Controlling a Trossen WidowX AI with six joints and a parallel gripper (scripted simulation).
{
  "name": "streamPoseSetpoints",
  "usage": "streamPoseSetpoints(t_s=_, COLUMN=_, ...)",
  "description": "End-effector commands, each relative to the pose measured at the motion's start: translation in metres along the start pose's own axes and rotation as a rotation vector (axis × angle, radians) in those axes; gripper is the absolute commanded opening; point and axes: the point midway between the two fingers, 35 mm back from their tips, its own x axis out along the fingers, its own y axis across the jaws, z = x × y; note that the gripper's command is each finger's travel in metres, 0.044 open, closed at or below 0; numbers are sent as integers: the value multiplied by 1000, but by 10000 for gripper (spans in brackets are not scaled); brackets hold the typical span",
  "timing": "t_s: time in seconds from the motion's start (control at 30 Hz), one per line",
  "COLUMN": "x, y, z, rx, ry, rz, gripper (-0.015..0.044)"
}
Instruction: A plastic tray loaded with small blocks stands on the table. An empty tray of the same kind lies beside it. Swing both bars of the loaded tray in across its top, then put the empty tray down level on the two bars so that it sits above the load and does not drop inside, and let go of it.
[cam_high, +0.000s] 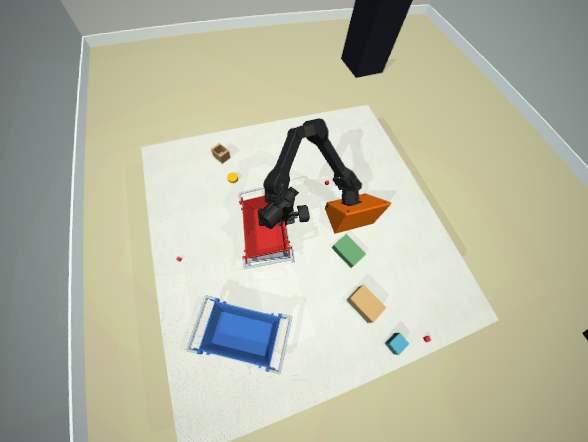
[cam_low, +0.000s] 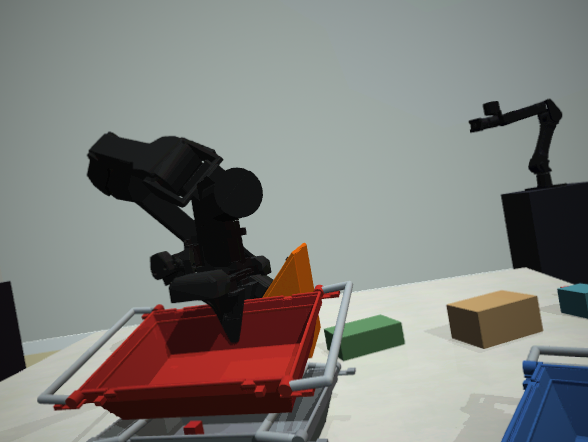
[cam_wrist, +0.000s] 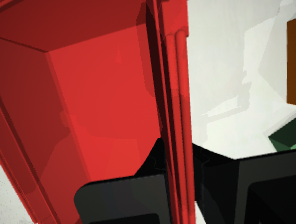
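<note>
The empty red tray (cam_high: 265, 232) (cam_low: 225, 362) (cam_wrist: 107, 100) hangs over the loaded grey tray (cam_low: 320, 400). My gripper (cam_low: 236, 305) (cam_wrist: 166, 141) is shut on its long side wall, one finger inside the tray, the other outside. The red tray looks nearly level, its bars (cam_low: 340, 330) (cam_low: 89, 353) out over its ends. Below it, one grey bar (cam_low: 282, 437) is swung in across the grey tray's top; another bar (cam_low: 136, 430) shows at left and also looks swung in. A red block (cam_low: 193, 427) shows in the grey tray. Whether the trays touch is unclear.
A blue tray (cam_high: 241, 334) (cam_low: 555, 405) stands apart. A green block (cam_high: 349, 251), tan block (cam_high: 366, 303) and teal block (cam_high: 397, 344) lie to one side. An orange wedge (cam_high: 357, 216) is at my arm's base. A yellow disc (cam_high: 232, 177) and brown box (cam_high: 220, 153) lie beyond the red tray.
</note>
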Motion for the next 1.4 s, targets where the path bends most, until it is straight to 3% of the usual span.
streamPoseSetpoints(t_s=0.0, x=7, y=-4, z=1, rx=-1, ry=2, rz=-21, gripper=0)
streamPoseSetpoints(t_s=1.37, x=25, y=-12, z=0, rx=-1, ry=2, rz=-21, gripper=0)
